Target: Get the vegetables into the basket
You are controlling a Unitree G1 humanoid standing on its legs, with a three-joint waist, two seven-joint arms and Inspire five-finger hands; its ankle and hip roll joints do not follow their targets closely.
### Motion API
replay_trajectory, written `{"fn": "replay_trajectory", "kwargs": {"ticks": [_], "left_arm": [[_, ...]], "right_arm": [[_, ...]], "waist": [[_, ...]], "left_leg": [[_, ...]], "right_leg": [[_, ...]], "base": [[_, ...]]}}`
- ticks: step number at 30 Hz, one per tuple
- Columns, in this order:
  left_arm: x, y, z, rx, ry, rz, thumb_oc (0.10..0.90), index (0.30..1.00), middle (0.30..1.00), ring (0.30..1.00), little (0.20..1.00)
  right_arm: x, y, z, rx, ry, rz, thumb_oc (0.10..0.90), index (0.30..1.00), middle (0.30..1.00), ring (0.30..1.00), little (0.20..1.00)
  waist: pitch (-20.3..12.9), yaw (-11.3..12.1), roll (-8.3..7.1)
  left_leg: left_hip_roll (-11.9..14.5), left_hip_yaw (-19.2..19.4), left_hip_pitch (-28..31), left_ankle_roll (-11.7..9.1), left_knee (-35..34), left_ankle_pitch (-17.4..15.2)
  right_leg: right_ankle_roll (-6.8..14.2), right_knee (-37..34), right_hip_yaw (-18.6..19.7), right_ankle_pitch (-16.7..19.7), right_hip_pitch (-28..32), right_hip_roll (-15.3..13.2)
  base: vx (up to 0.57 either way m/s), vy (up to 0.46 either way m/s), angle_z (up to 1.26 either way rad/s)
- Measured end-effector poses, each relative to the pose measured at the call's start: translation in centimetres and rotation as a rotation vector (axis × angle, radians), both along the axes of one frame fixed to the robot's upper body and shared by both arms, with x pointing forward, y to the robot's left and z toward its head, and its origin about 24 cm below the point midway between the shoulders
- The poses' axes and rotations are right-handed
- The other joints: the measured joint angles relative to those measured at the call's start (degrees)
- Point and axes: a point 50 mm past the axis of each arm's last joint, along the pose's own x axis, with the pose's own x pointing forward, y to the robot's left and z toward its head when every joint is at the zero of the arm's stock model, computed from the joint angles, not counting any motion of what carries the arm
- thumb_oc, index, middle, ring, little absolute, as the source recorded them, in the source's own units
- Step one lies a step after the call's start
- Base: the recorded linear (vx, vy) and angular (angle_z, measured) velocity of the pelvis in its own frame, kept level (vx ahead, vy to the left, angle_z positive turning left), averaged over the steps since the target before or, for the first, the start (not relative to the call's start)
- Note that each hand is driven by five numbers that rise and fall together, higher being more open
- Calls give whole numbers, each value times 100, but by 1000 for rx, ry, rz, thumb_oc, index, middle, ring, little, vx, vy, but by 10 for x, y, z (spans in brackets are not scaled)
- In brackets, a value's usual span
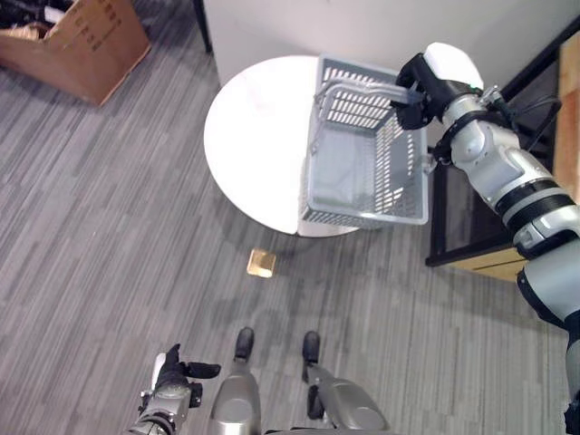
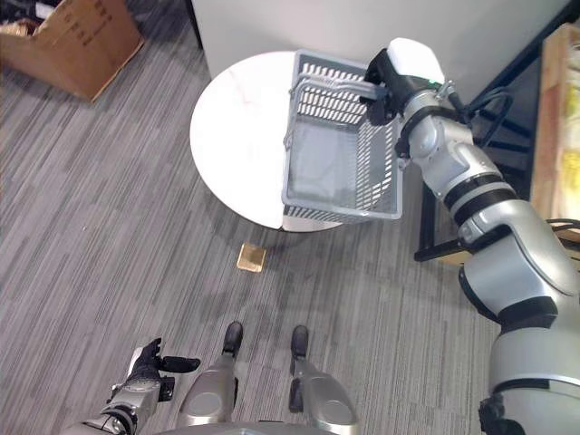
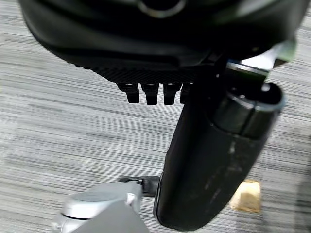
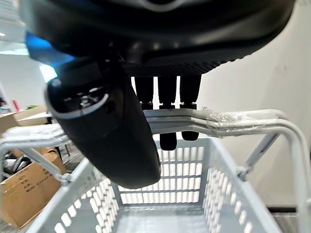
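A grey plastic basket [image 1: 362, 216] with slotted walls hangs tilted over the right edge of the round white table [image 1: 254, 136]. My right hand [image 1: 417, 91] is shut on its two handles [image 4: 218, 119], fingers curled over them and the thumb [image 4: 107, 136] in front. The basket's inside [image 4: 160, 218] holds nothing. My left hand [image 1: 177, 376] hangs low at the lower left over the carpet, open and holding nothing. No vegetables are in sight.
A small brass-coloured plate [image 1: 261, 263] lies on the grey carpet just in front of the table. A cardboard box [image 1: 77, 41] stands at the far left. A white wall [image 1: 362, 27] rises behind the table, and a black-framed wooden shelf [image 1: 471, 227] stands to its right.
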Motion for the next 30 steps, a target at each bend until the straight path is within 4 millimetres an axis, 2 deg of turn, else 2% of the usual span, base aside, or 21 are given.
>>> {"fn": "replay_trajectory", "kwargs": {"ticks": [4, 5, 8, 9, 11, 12, 14, 17, 24, 27, 30], "left_arm": [[-11, 0, -4, -23, 25, 12, 900, 1000, 1000, 1000, 1000], [-18, 0, -6, -26, 39, 15, 900, 1000, 1000, 1000, 1000], [-24, -4, -10, -42, 60, 17, 900, 1000, 1000, 1000, 1000], [-32, -8, -13, -52, 79, 20, 900, 1000, 1000, 1000, 1000], [-38, -12, -16, -62, 102, 15, 900, 1000, 1000, 1000, 1000], [-42, -17, -19, -75, 118, -1, 900, 1000, 1000, 1000, 1000], [-50, -20, -21, -84, 141, -5, 900, 1000, 1000, 1000, 1000], [-58, -24, -24, -99, 164, -5, 900, 1000, 1000, 1000, 1000], [-60, -28, -26, -104, 183, -41, 900, 1000, 1000, 1000, 1000], [-61, -29, -26, -108, 186, -42, 900, 1000, 1000, 1000, 1000], [-61, -29, -26, -104, 189, -58, 900, 1000, 1000, 1000, 1000]], "right_arm": [[-11, -2, -22, 30, 35, 43, 400, 300, 300, 300, 300], [-17, -6, -37, 46, 66, 51, 400, 300, 300, 300, 300], [-27, -14, -54, 72, 106, 51, 400, 300, 300, 300, 300], [-31, -16, -64, 78, 132, 56, 400, 300, 300, 300, 300], [-33, -20, -71, 71, 162, 46, 400, 300, 300, 300, 300], [-46, -32, -84, 88, 193, 28, 400, 300, 300, 300, 300], [-52, -33, -95, 93, 232, 36, 400, 300, 300, 300, 300], [-64, -50, -115, 86, 310, -8, 400, 300, 300, 300, 300], [-92, -75, -158, 113, 454, -89, 400, 300, 300, 300, 300], [-98, -82, -169, 114, 495, -117, 400, 300, 300, 300, 300], [-105, -98, -181, 130, 532, -187, 400, 300, 300, 300, 300]], "waist": [[-278, -162, -2], [-461, -222, 5], [-635, -258, 79], [-756, -279, 139], [-836, -343, 206], [-912, -376, 255], [-941, -403, 287], [-1002, -466, 345], [-1068, -545, 425], [-1082, -552, 451], [-1087, -548, 455]], "left_leg": [[-12, 92, 196, 79, -2, -71], [-28, 121, 217, 92, -4, -79], [-42, 230, 310, 130, -5, -107], [-47, 248, 325, 175, -33, -154], [-53, 293, 355, 200, -25, -167], [-51, 304, 371, 202, -30, -166], [-46, 330, 441, 206, -31, -175], [-49, 357, 462, 212, -32, -180], [-42, 369, 501, 219, -33, -181], [-40, 371, 503, 222, -33, -178], [-40, 369, 509, 224, -32, -177]], "right_leg": [[29, -2, 119, -21, 144, -40], [32, -2, 141, -23, 150, -50], [35, -2, 220, -25, 216, -64], [53, -4, 250, -40, 215, -66], [48, -3, 288, -33, 222, -69], [54, -3, 285, -38, 245, -71], [58, -3, 326, -41, 286, -60], [62, -3, 366, -44, 297, -63], [112, -4, 390, -79, 328, -58], [112, -4, 392, -79, 328, -55], [112, -4, 389, -79, 335, -54]], "base": [[29, 34, -15], [-12, 28, -10], [5, 22, -13], [13, 12, -19], [-12, 4, -9], [0, 0, 0], [11, 5, -11], [0, 2, -4], [-2, -1, -1], [0, 0, 0], [0, 0, 0]]}}
